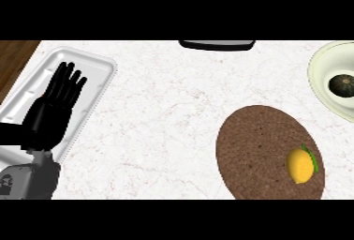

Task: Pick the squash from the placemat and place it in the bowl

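Observation:
A brown oval placemat point(256, 145) lies on the counter at the lower right. On its right part rests a yellow squash-like fruit point(300, 165) with a green stem along its right side. A pale green bowl point(317, 75) is cut off by the right edge further up; inside it sits a dark green, round, ribbed squash point(342, 85). My left hand point(59, 101) rests at the far left with fingers straight and pointing up, holding nothing and far from the placemat. My right hand does not show.
A white rectangular tray point(93, 65) lies under my left hand at the left. A dark flat object point(216, 44) pokes in at the top edge. Brown wood point(14, 56) borders the counter's upper left. Bare marble counter point(166, 117) spans the middle.

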